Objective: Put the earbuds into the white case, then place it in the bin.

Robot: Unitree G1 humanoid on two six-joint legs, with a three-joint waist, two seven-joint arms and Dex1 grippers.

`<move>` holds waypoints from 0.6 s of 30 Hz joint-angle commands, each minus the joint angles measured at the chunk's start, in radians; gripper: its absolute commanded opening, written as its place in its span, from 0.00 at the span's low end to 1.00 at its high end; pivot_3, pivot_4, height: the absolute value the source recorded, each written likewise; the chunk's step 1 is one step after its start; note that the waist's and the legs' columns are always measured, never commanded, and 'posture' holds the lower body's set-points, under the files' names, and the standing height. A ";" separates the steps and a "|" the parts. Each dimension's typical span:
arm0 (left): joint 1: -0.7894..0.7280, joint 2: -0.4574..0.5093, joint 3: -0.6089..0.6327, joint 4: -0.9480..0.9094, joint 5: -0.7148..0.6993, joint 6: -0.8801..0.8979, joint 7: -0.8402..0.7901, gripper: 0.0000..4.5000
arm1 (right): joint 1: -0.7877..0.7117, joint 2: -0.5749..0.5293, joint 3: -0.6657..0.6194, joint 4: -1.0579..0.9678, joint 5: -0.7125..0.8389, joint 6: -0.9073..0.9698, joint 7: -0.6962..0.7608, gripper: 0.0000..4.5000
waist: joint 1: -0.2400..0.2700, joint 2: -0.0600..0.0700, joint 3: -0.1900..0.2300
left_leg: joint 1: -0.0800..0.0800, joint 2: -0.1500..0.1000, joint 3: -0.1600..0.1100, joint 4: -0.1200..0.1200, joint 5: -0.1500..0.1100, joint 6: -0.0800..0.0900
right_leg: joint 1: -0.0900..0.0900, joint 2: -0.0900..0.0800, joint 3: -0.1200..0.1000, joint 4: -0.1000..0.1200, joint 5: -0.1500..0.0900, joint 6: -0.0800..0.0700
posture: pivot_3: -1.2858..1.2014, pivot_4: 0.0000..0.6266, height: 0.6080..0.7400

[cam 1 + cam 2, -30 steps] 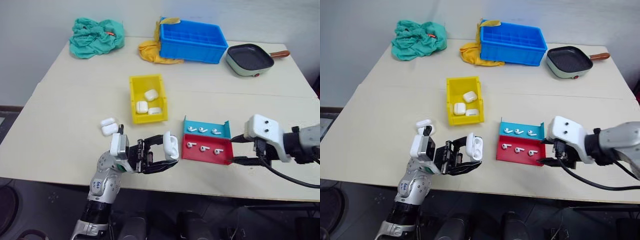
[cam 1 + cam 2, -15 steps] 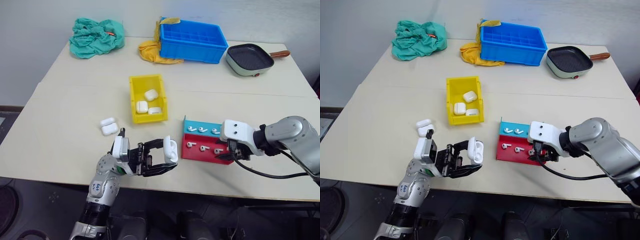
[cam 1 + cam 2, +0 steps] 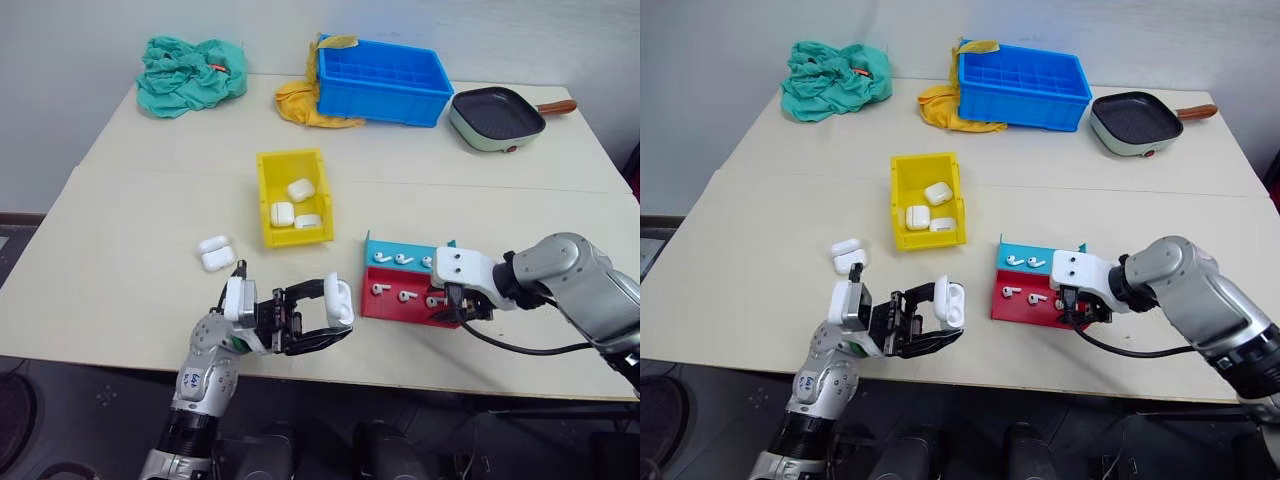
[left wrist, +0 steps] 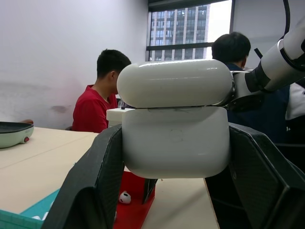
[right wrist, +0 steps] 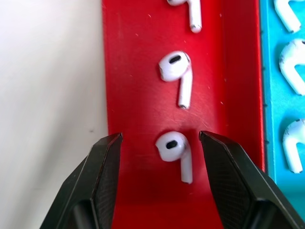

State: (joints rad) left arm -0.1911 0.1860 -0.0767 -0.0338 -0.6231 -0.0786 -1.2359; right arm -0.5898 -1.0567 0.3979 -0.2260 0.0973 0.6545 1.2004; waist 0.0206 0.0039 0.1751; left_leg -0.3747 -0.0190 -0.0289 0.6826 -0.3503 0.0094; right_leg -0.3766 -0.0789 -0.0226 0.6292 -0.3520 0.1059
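Near edge, left: left gripper (image 3: 335, 312) clamped on the white case (image 3: 341, 300), held well above the table (image 3: 120, 250). To the right: right gripper (image 5: 159, 164) over the red tray (image 5: 128, 71), fingers (image 5: 107, 164) spread either side of one earbud (image 5: 174, 151), not touching it. Just behind: blue tray (image 3: 385, 246) with more earbuds. Farther left: two spare cases (image 3: 215, 252) on the table. Beyond: yellow bin (image 3: 272, 185) holding three cases. Far edge: green cloth (image 3: 190, 72), blue crate (image 3: 383, 80), grill pan (image 3: 497, 117).

Glossy white case (image 4: 175, 129), smooth red tray (image 5: 143, 100), probably plastic; crumpled green cloth (image 3: 190, 72).
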 commanded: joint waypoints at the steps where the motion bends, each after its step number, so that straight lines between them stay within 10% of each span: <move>1: -0.007 0.005 0.009 -0.021 0.001 -0.019 0.000 0.62 | -0.021 0.007 0.001 -0.002 -0.028 -0.017 0.020 0.58 | 0.000 0.000 0.000 | 0.000 0.000 0.000 0.000 0.000 0.000 | 0.000 0.000 0.000 0.000 0.000 0.000 | 0.52 0.24 1.00; 18: 0.003 0.018 0.009 -0.026 -0.004 -0.017 0.002 0.62 | -0.013 0.014 0.002 0.017 -0.099 -0.055 0.073 0.39 | 0.000 0.000 0.000 | 0.000 0.000 0.000 0.000 0.000 0.000 | 0.000 0.000 0.000 0.000 0.000 0.000 | 0.52 0.24 1.00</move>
State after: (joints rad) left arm -0.1909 0.2008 -0.0755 -0.0327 -0.6221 -0.0869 -1.2352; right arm -0.5986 -1.0397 0.4131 -0.2048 0.0099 0.6090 1.2620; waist 0.0205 0.0039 0.1750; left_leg -0.3746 -0.0191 -0.0290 0.6828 -0.3503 0.0094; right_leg -0.3766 -0.0790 -0.0226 0.6297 -0.3519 0.1059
